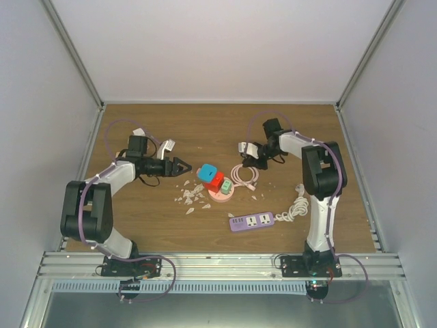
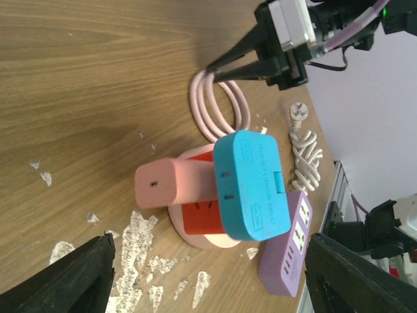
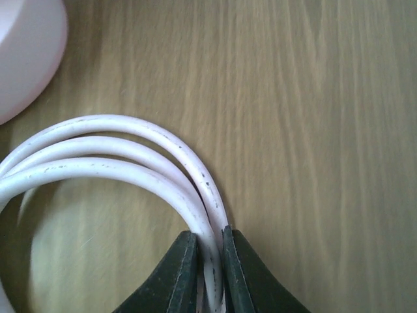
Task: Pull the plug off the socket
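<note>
My right gripper (image 3: 210,261) has its dark fingers pinched shut on the coiled pale pink rubbery cable (image 3: 130,147), several strands caught together between the tips. My left gripper (image 2: 208,274) hangs with its jaws wide and nothing between them, aimed at the cluster straight ahead.

That cluster (the part that matters) is a turquoise blocky plastic plug adapter (image 2: 253,184) seated against a red cube-shaped socket block (image 2: 199,215), with a salmon pink rounded plug body (image 2: 171,184) sticking out of the side nearer my left fingers. All of it sits on a round pink base (image 1: 220,194). Beyond it, toward the near edge, lies a lilac power strip (image 1: 251,221) with its white curled cord (image 1: 298,207). White flakes of debris (image 1: 191,198) litter the wooden tabletop (image 1: 171,130) in front of my left hand.

I judge the plugs rigid, light and fairly smooth, so they want a grip across flat opposite faces. The cable is soft and would stretch or slip; hauling on it risks dragging the whole light stack instead of unseating anything, so the block needs bracing.
</note>
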`<action>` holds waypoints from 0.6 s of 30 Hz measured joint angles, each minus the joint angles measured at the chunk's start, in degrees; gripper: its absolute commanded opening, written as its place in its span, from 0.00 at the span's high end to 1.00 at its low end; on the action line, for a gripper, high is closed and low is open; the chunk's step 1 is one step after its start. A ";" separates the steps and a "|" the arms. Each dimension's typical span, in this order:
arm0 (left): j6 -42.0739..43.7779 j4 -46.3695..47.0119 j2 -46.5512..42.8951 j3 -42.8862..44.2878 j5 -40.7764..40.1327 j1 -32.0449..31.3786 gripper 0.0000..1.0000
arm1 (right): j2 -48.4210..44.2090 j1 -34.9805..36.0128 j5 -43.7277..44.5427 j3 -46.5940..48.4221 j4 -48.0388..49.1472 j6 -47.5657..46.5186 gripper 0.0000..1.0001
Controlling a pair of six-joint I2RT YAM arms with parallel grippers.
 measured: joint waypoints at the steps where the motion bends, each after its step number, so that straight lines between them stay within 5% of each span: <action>1: 0.46 -0.44 0.46 0.46 -0.22 -0.17 0.22 | -1.09 -0.59 -0.07 -1.75 0.26 0.61 0.86; 5: 2.91 -2.05 2.19 1.70 -0.79 -1.38 0.27 | -4.81 -2.14 -0.07 -7.56 1.31 2.86 0.83; 12: 5.92 -5.33 2.60 3.43 0.31 -6.86 0.34 | -9.05 -3.76 -0.42 -13.99 0.90 6.36 0.38; 18: 6.32 -6.27 4.20 7.10 0.46 -10.49 0.34 | -13.77 -4.02 -3.91 -16.28 -0.13 8.90 0.24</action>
